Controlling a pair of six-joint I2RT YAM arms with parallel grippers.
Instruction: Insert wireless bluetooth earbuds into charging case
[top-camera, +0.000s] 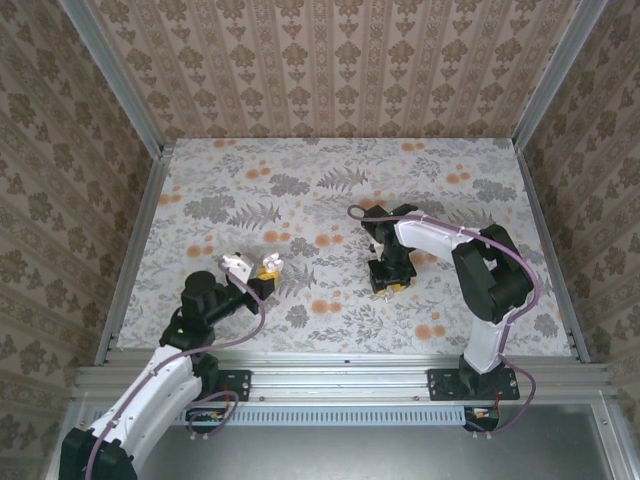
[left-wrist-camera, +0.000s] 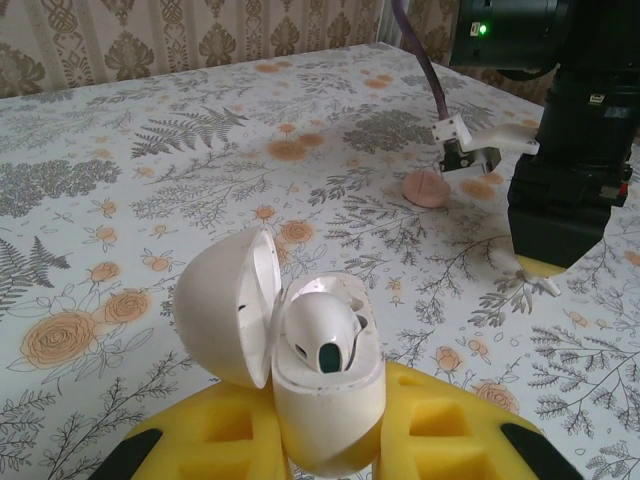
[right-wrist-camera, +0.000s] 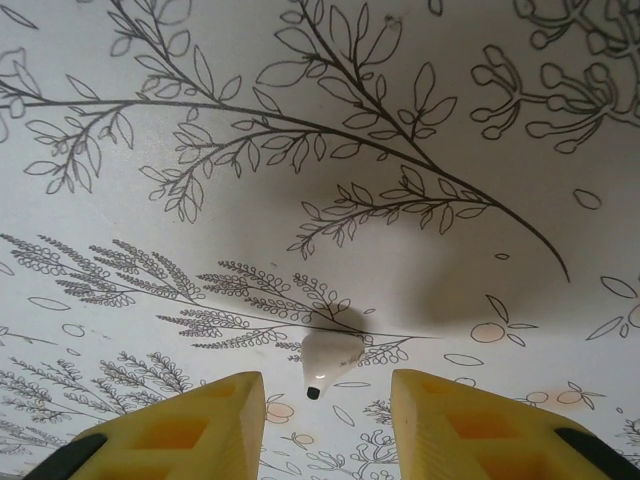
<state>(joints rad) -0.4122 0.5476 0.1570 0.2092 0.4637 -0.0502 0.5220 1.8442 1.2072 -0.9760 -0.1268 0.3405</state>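
Nearby, the left gripper (left-wrist-camera: 330, 440) clamps the open charging case (left-wrist-camera: 300, 380), one earbud (left-wrist-camera: 320, 330) seated inside. Farther right, the loose earbud (right-wrist-camera: 330, 358) lies on the table (right-wrist-camera: 150, 250) between the parted fingers of the right gripper (right-wrist-camera: 328, 425) — probably light and slippery, best pinched across its bulb.

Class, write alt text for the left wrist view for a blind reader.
An open white charging case, one earbud seated inside, is clamped in the left gripper. Beyond it, the right gripper points down at the floral table.
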